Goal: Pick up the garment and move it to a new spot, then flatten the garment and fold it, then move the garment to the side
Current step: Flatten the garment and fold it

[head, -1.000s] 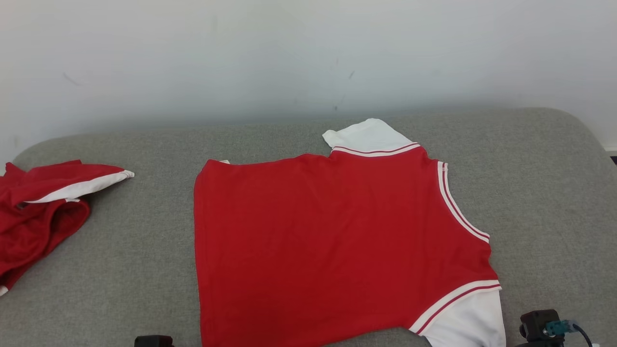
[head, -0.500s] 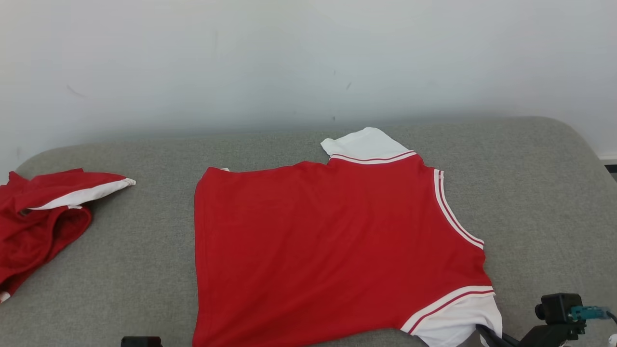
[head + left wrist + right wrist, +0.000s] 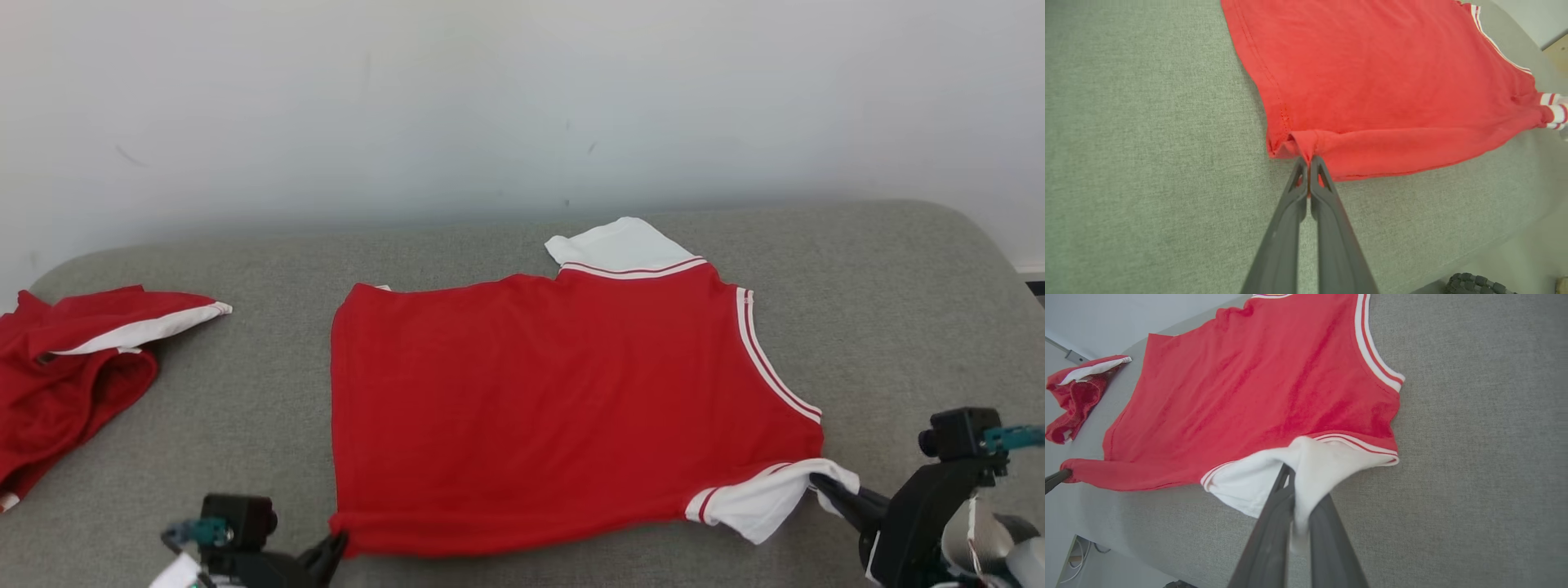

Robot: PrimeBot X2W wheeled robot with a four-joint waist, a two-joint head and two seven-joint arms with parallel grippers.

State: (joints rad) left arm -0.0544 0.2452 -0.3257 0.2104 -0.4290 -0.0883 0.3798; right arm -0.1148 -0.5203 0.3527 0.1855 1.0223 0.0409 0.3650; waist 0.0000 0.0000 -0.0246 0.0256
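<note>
The garment (image 3: 555, 400) is a red shirt with white, red-striped sleeves, spread flat on the grey cushion. My left gripper (image 3: 336, 541) is shut on its near left hem corner, and the left wrist view shows the red hem (image 3: 1306, 147) bunched between the closed fingers (image 3: 1310, 192). My right gripper (image 3: 816, 483) is shut on the near white sleeve (image 3: 763, 502); in the right wrist view the white sleeve (image 3: 1306, 473) is lifted and draped over the dark fingers (image 3: 1286, 490). The near edge is raised slightly and curled over.
A second red and white garment (image 3: 73, 367) lies crumpled at the cushion's left end. The grey cushion (image 3: 898, 310) has bare room to the right and behind the shirt. A pale wall (image 3: 522, 98) rises behind. The cushion's near edge (image 3: 1494, 245) drops off close to my grippers.
Both grippers have come up into view and forward, drawing the near hem and the white sleeve away from the cushion's front edge. The head camera tilted slightly.
</note>
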